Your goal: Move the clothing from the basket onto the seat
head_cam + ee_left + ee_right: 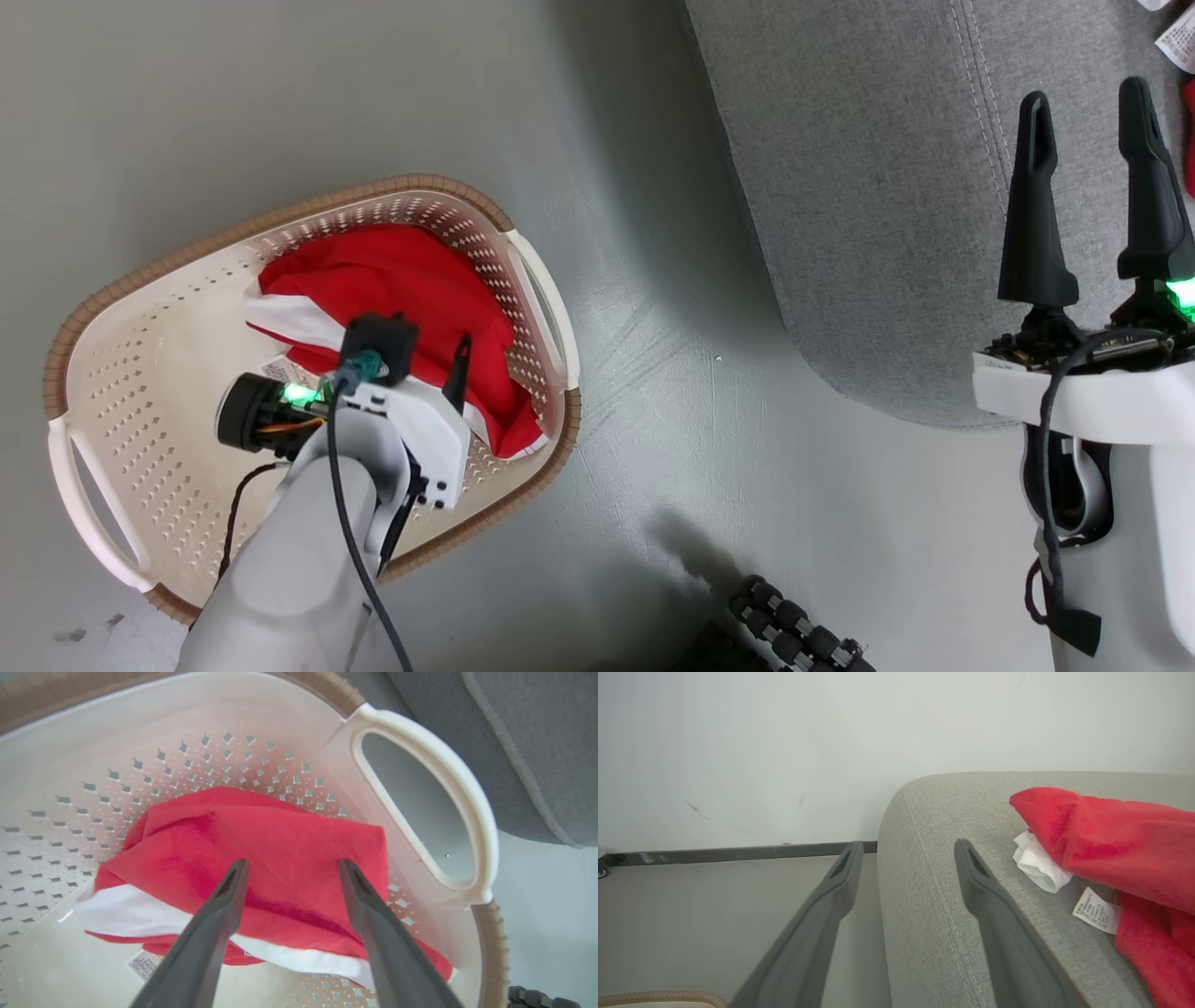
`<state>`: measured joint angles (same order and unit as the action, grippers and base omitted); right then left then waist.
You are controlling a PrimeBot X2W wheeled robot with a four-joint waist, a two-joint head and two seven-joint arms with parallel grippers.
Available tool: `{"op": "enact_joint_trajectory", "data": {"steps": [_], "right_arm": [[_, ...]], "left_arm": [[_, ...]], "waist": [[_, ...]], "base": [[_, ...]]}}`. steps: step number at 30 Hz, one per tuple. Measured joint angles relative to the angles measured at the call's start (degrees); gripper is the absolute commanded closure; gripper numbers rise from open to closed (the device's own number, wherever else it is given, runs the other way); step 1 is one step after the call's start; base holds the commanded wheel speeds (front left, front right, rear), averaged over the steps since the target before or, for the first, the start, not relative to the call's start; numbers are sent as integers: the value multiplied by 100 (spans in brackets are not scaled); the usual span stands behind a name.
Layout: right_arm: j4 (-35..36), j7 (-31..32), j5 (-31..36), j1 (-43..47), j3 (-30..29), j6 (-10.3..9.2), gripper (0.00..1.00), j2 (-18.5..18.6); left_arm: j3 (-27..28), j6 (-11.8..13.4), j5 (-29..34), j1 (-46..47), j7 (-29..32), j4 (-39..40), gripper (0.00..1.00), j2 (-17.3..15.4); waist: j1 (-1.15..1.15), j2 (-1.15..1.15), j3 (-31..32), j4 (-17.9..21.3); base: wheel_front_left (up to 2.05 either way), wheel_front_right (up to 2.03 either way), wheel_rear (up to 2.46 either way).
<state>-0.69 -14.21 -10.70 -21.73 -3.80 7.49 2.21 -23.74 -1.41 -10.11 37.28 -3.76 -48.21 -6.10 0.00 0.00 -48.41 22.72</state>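
The left pincer [293, 864] is hanging wide open just above the red clothing [289, 830] lying in the basket [140, 728]. It should probably be sinking both fingers astride a thick fold before closing. The right pincer [1086, 93] is hovering open at the seat's [868, 187] edge.

A cream-white perforated plastic basket with a brown woven-look rim [121, 373] sits on the grey floor [653, 392]. Inside the basket, against its right-hand wall, lies a crumpled bright red fabric garment with white trim [411, 280]. The left claw [420, 350] reaches down into the basket above the garment, one dark finger showing. To the right of the basket, apart from it, stands a light grey woven-fabric sofa [859, 187]. The right claw [1092, 121] hovers over the sofa, its fingers spread.
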Motion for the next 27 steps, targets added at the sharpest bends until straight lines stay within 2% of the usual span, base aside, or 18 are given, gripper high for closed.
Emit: {"op": "enact_joint_trajectory", "data": {"steps": [11, 27], "right_arm": [[1, -8, -18, -90, 4, 1, 0, 0], [-73, -9, -24, -202, 19, 1, 0, 0]], "left_arm": [[297, 40, -494, 117, 114, -142, 0, 202], [142, -11, -608, 348, 21, -77, 0, 267]], "waist": [[0, 0, -56, 12], [0, 0, 17, -61]], "base": [[0, 0, 0], [0, 0, 0]]}}
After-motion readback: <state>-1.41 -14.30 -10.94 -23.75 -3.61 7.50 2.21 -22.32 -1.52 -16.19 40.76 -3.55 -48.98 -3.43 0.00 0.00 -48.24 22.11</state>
